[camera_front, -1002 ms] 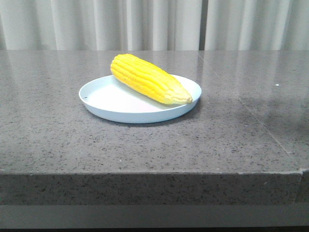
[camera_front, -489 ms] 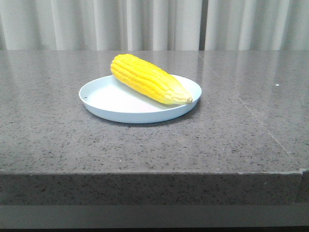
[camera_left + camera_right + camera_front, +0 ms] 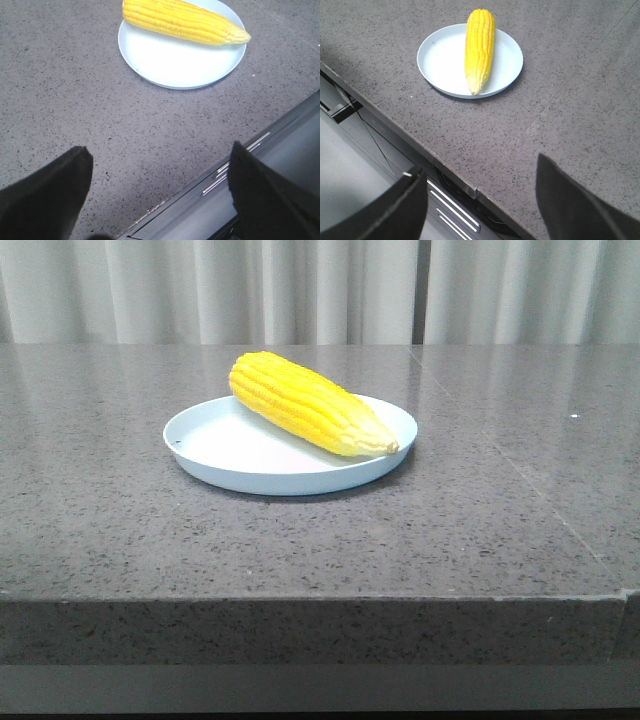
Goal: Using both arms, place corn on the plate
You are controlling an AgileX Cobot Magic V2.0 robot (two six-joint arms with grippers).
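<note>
- Front view: you see the corn [image 3: 310, 404] lying slantwise on the plate [image 3: 230, 455], a little above and left of frame centre, thick end toward the upper left, pale tip over the rim at the right. Neither pincer shows here. The cob looks to you stiff and moderately heavy, its kernel rows giving some grip though the round body could roll; if you must take it again, hold it across the thick middle, not the tapered tip.
- Left wrist view: the left pincer [image 3: 160, 195] fills the bottom corners, its jaws spread wide with nothing between them but bare table [image 3: 65, 90]. The corn [image 3: 182, 22] sits on the plate [image 3: 175, 62] at the top of the frame, well apart from the fingertips.
- Right wrist view: the right pincer [image 3: 480, 200] is likewise wide apart and empty, hanging over the table edge at the bottom. The corn [image 3: 479, 47] lies lengthwise on the plate [image 3: 440, 57] in the upper middle, well clear of it. You may judge the placing done.
</note>
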